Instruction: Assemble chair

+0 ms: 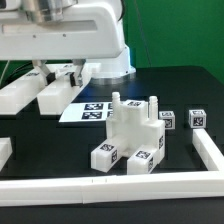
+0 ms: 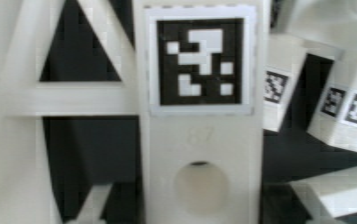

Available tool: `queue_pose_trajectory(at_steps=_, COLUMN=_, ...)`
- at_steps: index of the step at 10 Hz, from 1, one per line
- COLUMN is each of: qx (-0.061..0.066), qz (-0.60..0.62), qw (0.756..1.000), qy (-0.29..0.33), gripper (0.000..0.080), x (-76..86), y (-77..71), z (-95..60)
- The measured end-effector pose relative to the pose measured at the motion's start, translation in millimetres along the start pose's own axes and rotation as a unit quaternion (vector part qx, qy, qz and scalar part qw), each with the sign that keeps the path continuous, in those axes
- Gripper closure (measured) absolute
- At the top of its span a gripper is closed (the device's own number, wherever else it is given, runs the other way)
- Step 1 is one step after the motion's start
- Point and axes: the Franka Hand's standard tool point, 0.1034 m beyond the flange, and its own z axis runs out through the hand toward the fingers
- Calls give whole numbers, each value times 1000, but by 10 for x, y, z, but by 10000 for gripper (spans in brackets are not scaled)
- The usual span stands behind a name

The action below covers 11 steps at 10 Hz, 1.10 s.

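A partly built chair (image 1: 135,132) of white tagged blocks stands mid-table. Two small tagged cubes (image 1: 167,119) (image 1: 197,120) lie to the exterior view's right of it. At the back left my gripper (image 1: 65,75) is down over a long white chair bar (image 1: 62,93). A second white bar of the same part (image 1: 25,96) lies beside that bar. In the wrist view the bar (image 2: 201,130) fills the middle, showing a marker tag and an oval hole. It sits between the jaws of my gripper (image 2: 201,215), which look shut on it. A slotted frame (image 2: 50,100) is joined to the bar.
The marker board (image 1: 90,112) lies flat between the gripper and the chair. A white border rail (image 1: 110,186) runs along the front and up the exterior view's right side. The robot's white body (image 1: 70,35) fills the back. Tagged pieces (image 2: 317,95) show past the bar.
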Motion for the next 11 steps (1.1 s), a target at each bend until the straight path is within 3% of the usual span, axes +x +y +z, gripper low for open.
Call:
queue_pose_trajectory(at_steps=3, qx=0, qz=1, qw=1000, qy=-3, gripper=515, x=-15, y=-10, z=31)
queue_pose_trajectory(at_steps=4, qx=-8, qz=48, qw=999, qy=-19, gripper=515, x=-62, y=-117, z=-8)
queue_pose_trajectory(at_steps=7, qx=-8, qz=112, qw=993, qy=-23, gripper=515, x=-111, y=-507, z=-117)
queue_pose_trajectory(at_steps=11, qx=-9, qz=154, qw=988, qy=-4, gripper=515, x=-131, y=-972, z=-48)
